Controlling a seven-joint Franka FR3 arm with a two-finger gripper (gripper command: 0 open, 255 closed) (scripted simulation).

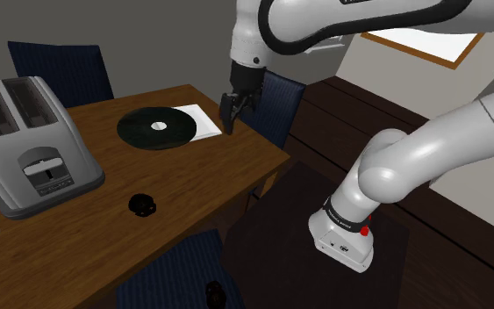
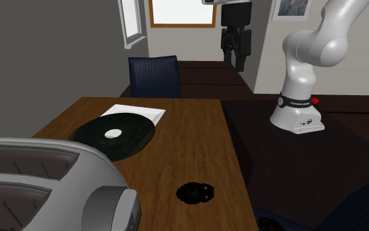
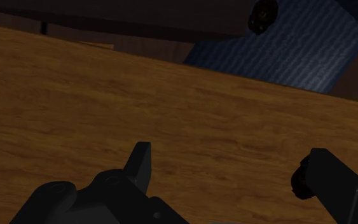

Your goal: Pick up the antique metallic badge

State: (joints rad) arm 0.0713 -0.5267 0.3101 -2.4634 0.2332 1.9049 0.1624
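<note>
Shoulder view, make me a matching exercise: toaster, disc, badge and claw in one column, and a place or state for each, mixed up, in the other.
1 toaster
2 disc
3 badge
4 claw

A open, up in the air
B lying partly on a white sheet
C small and dark, alone on the bare wood of the table
D grey, at the shoulder view's left

Pairs: 1-D, 2-B, 3-C, 4-A
</note>
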